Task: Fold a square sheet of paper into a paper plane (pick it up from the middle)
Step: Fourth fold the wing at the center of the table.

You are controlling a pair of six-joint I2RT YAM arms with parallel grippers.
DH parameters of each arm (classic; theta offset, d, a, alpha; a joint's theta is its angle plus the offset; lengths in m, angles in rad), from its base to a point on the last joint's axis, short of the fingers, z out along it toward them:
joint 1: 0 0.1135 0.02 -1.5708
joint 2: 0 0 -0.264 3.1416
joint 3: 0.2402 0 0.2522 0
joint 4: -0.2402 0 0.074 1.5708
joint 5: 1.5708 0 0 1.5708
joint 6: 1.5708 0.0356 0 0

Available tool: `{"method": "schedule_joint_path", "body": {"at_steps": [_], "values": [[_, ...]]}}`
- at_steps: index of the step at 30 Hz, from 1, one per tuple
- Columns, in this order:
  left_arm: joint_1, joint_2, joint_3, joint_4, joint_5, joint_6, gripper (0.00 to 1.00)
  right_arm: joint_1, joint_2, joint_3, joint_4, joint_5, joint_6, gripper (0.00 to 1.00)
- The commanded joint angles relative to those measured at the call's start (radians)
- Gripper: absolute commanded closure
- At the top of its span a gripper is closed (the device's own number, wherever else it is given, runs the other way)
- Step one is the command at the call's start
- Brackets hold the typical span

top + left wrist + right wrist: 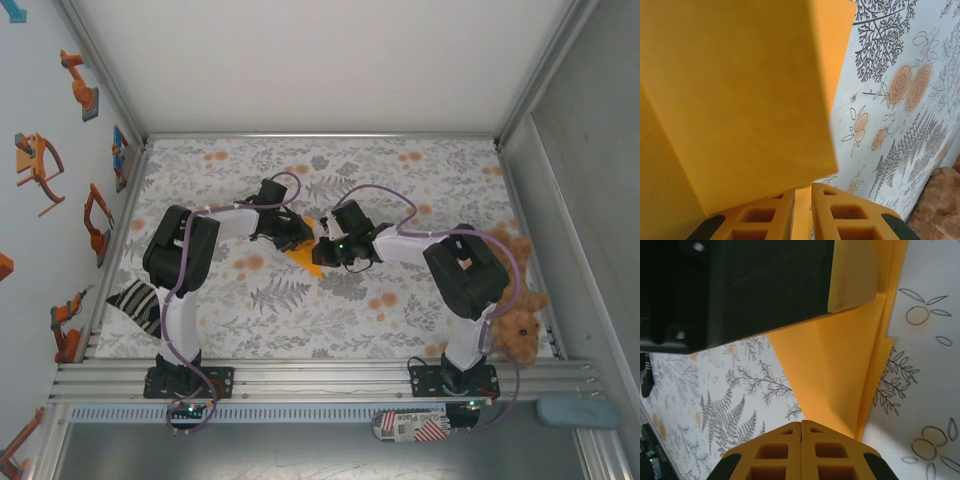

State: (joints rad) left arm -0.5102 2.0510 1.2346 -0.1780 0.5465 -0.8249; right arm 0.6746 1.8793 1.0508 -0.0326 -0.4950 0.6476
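Left tool (801, 192): fingers part open, not yet clamped on the sheet of paper (740, 100), which rises just ahead.

Right tool (801, 426): fingers fully together. The paper's tip reaches them; can't tell if it is pinched.

Sheet is partly folded and layered, sitting between both tools over the middle of the flowered cloth (400, 320).

Judged light, limp and easily torn or creased; best held at folded edges.

The left arm's black body hides the far corner, so the overall shape is unclear.

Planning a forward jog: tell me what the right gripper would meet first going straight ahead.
The folded orange-yellow paper, just beyond the shut right gripper; it may already touch. Past it looms the left arm's black housing.
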Motion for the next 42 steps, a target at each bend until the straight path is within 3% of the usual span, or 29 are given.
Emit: {"method": "schedule_joint_path", "body": {"at_steps": [1, 11, 19, 28, 42], "values": [[-0.002, 0.043, -0.027, -0.098, -0.086, 0.003, 0.83, 0.008, 0.035, 0.027, -0.006, 0.035, 0.008, 1.00], [0.004, -0.128, -0.008, 0.003, -0.017, 0.025, 0.79, 0.006, 0.063, -0.019, -0.117, 0.093, -0.063, 1.00], [0.026, -0.253, -0.129, 0.110, -0.011, 0.133, 0.77, -0.011, 0.002, -0.114, -0.222, 0.076, -0.189, 1.00], [0.025, -0.236, -0.282, 0.348, 0.075, 0.121, 0.82, -0.018, -0.003, -0.118, -0.249, 0.054, -0.205, 1.00], [0.027, -0.098, -0.238, 0.414, 0.089, 0.102, 0.83, -0.023, 0.012, -0.120, -0.248, 0.059, -0.198, 1.00]]}}
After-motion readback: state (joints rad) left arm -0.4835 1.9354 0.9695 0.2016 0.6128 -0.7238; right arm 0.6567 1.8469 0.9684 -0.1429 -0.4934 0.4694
